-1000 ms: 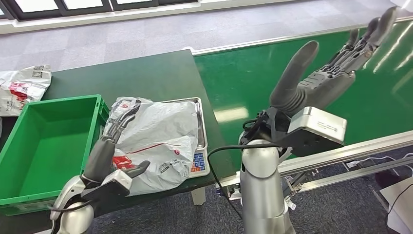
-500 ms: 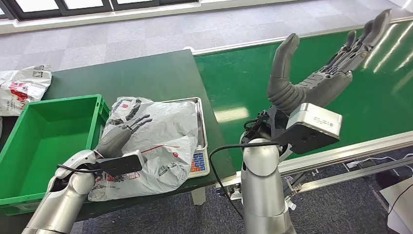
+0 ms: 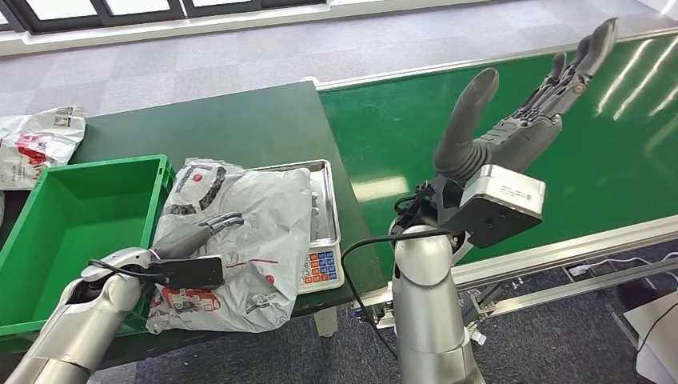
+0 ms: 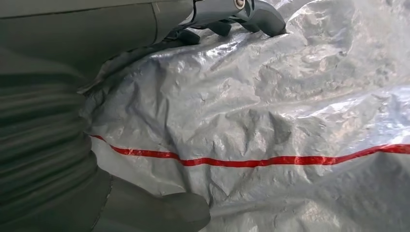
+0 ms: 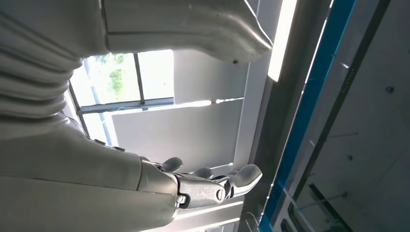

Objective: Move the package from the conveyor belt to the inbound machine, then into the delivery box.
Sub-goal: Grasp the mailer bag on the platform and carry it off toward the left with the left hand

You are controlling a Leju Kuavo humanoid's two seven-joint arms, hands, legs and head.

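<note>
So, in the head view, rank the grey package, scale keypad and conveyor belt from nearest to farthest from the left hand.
1. grey package, under the left hand.
2. scale keypad, just right of the package.
3. conveyor belt, far right.

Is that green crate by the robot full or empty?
Empty as far as visible: the crate shows bare green floor; the package lies beside it on the scale tray.

I see the package (image 3: 248, 240), a crumpled grey plastic mailer with a thin red line and red-and-black print, lying slack across the inbound machine (image 3: 322, 264), a steel-trayed scale with coloured keys. Beside it sits the green delivery box (image 3: 48, 232); the green conveyor belt (image 3: 400, 136) runs alongside.
</note>
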